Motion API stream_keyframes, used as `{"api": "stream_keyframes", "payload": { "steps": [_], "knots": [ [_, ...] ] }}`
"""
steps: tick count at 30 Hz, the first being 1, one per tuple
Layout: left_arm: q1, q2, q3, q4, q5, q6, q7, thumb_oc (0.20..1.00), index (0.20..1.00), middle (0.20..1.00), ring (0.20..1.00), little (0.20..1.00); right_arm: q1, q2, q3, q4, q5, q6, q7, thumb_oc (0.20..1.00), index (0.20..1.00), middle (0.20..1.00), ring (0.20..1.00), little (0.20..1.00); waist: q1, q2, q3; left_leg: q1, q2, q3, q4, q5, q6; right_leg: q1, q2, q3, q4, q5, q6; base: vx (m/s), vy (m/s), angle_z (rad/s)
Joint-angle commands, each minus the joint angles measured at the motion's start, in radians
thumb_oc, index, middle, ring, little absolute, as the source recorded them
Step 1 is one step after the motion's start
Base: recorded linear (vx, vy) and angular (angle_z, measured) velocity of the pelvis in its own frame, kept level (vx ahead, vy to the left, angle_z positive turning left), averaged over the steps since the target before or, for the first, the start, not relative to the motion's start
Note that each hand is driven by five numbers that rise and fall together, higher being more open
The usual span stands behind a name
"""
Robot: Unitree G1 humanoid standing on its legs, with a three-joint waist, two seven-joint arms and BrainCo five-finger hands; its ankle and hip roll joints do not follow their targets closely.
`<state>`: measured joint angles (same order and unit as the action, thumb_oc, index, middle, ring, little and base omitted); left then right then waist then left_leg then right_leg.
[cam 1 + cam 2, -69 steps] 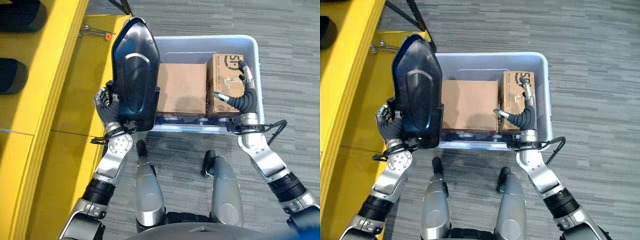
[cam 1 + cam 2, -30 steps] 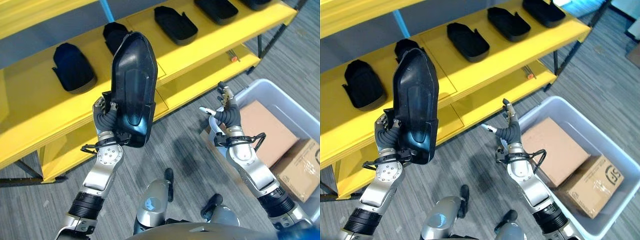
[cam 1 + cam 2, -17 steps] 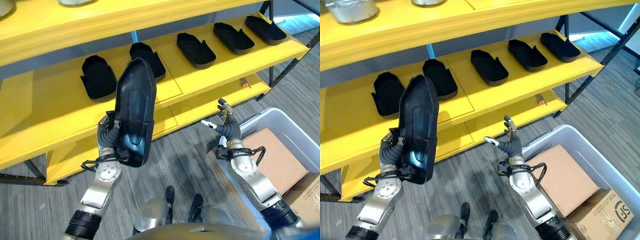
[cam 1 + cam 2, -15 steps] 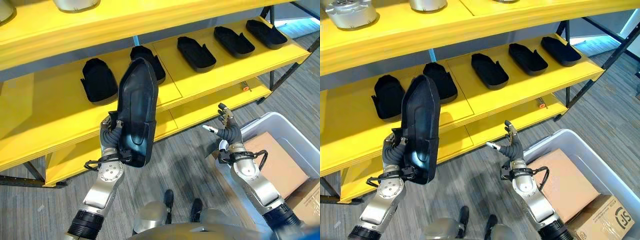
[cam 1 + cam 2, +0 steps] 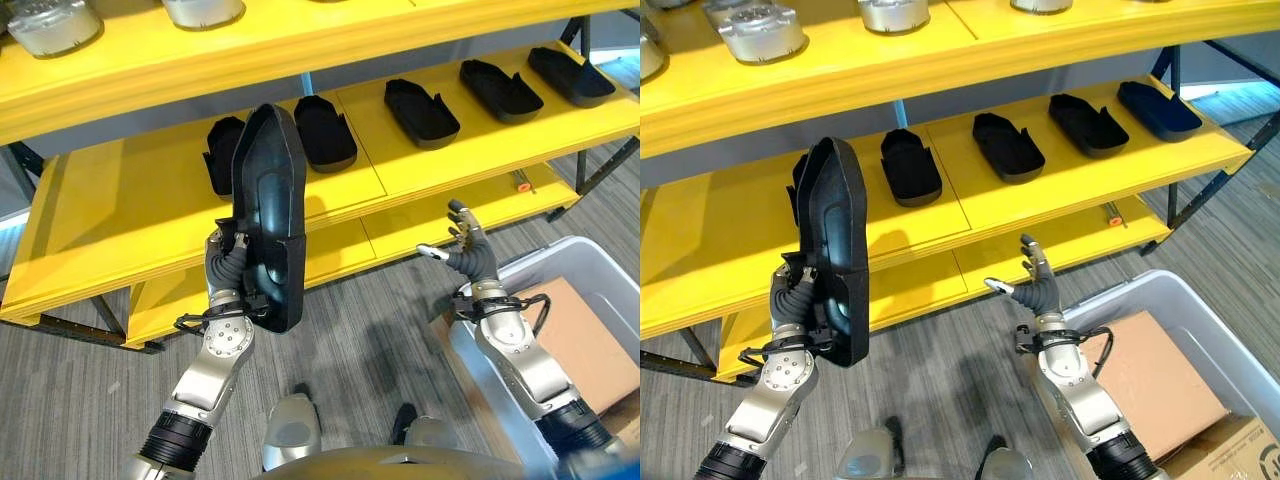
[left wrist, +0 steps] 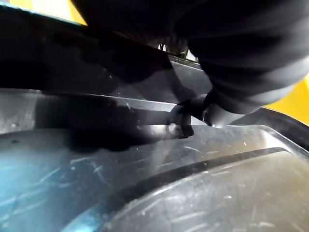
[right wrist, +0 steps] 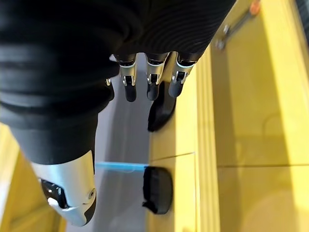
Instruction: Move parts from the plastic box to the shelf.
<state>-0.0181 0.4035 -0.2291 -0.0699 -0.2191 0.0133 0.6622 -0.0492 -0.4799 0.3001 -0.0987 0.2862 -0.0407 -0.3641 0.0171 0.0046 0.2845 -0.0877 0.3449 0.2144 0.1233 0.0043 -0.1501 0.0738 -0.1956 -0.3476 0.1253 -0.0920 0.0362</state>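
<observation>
left eye view
left hand (image 5: pixel 228 268): raised in front of the yellow shelf (image 5: pixel 130 205), fingers curled round the left edge of the black part (image 5: pixel 270 215).
black part: long, dark, glossy shell, held upright with its narrow end up, overlapping the middle shelf board as seen from here.
right hand (image 5: pixel 467 256): raised over the floor between shelf and box, fingers straight and spread, holding nothing.
plastic box (image 5: pixel 480 330): pale grey, low at the right, on the striped grey floor (image 5: pixel 370 330); a brown cardboard sheet (image 5: pixel 580 345) lies in it.
parts on shelf: a row of black shells (image 5: pixel 422 112) on the middle board, well apart from one another.

right eye view
black part (image 5: pixel 836 250): seen nearly edge-on, upright in the left hand (image 5: pixel 792 300).
right hand (image 5: pixel 1038 290): open, thumb out to the side, near the corner of the plastic box (image 5: pixel 1095 300).
top board: round metal pieces (image 5: pixel 762 32) stand on it.
lowest board: a small orange-handled tool (image 5: pixel 1111 215) lies on it.

left wrist view
black part (image 6: pixel 145 179): scratched glossy surface right against the dark ribbed cover (image 6: pixel 251 58); the fingers themselves are too dark to make out here.

right wrist view
right hand (image 7: pixel 149 77): fingers straight in a row, nothing between them and the thumb.
beyond the fingers: yellow shelf (image 7: pixel 241 121) with a black shell (image 7: pixel 157 190) on it.
</observation>
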Motion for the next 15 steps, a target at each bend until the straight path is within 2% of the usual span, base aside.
{"api": "stream_keyframes", "payload": {
  "steps": [1, 2, 4, 5, 6, 10, 15],
  "knots": [
    [0.005, 0.014, 0.052, -0.070, -0.004, -0.101, 0.040, 0.200, 0.200, 0.200, 0.200, 0.200, -0.010, -0.039, 0.025, -0.107, -0.029, -0.078, 0.008, 1.000, 1.000, 1.000, 1.000, 1.000, 0.008, 0.011, -0.039, 0.077, 0.010, 0.059, -0.072, 0.169, 0.005, -0.009, 0.056, 0.034, 0.034, -0.030, 0.032, 0.04, 0.686, 0.38],
    [-0.009, 0.023, 0.045, -0.050, -0.012, -0.099, 0.061, 0.200, 0.200, 0.200, 0.200, 0.200, -0.003, -0.057, 0.031, -0.118, -0.021, -0.080, 0.004, 1.000, 1.000, 1.000, 1.000, 1.000, -0.003, 0.017, -0.035, 0.105, 0.016, 0.074, -0.076, 0.152, -0.011, -0.021, 0.029, 0.021, 0.110, -0.074, 0.037, 0.07, 0.549, 0.25],
    [-0.016, 0.025, 0.047, -0.044, -0.015, -0.093, 0.064, 0.200, 0.200, 0.200, 0.200, 0.200, 0.000, -0.059, 0.031, -0.115, -0.009, -0.070, 0.004, 1.000, 1.000, 1.000, 1.000, 1.000, -0.005, 0.021, -0.032, 0.109, 0.010, 0.078, -0.063, 0.143, -0.010, -0.026, 0.025, 0.017, 0.141, -0.087, 0.034, 0.03, 0.453, 0.31],
    [-0.025, 0.025, 0.050, -0.041, -0.012, -0.090, 0.069, 0.200, 0.200, 0.200, 0.200, 0.200, -0.001, -0.055, 0.031, -0.112, -0.002, -0.065, 0.001, 1.000, 1.000, 1.000, 1.000, 1.000, -0.001, 0.026, -0.026, 0.107, -0.009, 0.083, -0.041, 0.120, 0.007, -0.031, 0.019, 0.009, 0.161, -0.081, 0.030, -0.01, 0.396, 0.45],
    [-0.026, 0.028, 0.058, -0.047, -0.005, -0.088, 0.070, 0.200, 0.200, 0.200, 0.200, 0.200, 0.007, -0.048, 0.029, -0.105, -0.004, -0.069, 0.002, 1.000, 1.000, 1.000, 1.000, 1.000, 0.010, 0.026, -0.023, 0.111, -0.046, 0.066, -0.020, 0.074, 0.015, -0.024, 0.012, 0.013, 0.163, -0.075, 0.038, 0.00, 0.375, 0.35],
    [-0.014, 0.030, 0.082, -0.069, 0.002, -0.062, 0.077, 0.200, 0.200, 0.200, 0.200, 0.200, 0.008, -0.012, 0.031, -0.094, -0.023, -0.063, -0.003, 1.000, 1.000, 1.000, 1.000, 1.000, 0.042, 0.021, -0.032, 0.132, -0.125, 0.020, -0.015, 0.031, 0.039, 0.007, -0.009, 0.024, 0.120, -0.040, 0.070, 0.06, 0.306, 0.26],
    [-0.020, 0.037, 0.100, -0.076, 0.006, -0.025, 0.096, 0.200, 0.200, 0.200, 0.200, 0.200, -0.007, 0.020, 0.044, -0.101, -0.030, -0.047, -0.013, 1.000, 1.000, 1.000, 1.000, 1.000, 0.070, 0.009, -0.036, 0.149, -0.169, 0.013, -0.019, -0.001, 0.067, 0.031, -0.048, 0.029, 0.074, -0.008, 0.107, 0.02, 0.136, 0.11]
  ]
}}
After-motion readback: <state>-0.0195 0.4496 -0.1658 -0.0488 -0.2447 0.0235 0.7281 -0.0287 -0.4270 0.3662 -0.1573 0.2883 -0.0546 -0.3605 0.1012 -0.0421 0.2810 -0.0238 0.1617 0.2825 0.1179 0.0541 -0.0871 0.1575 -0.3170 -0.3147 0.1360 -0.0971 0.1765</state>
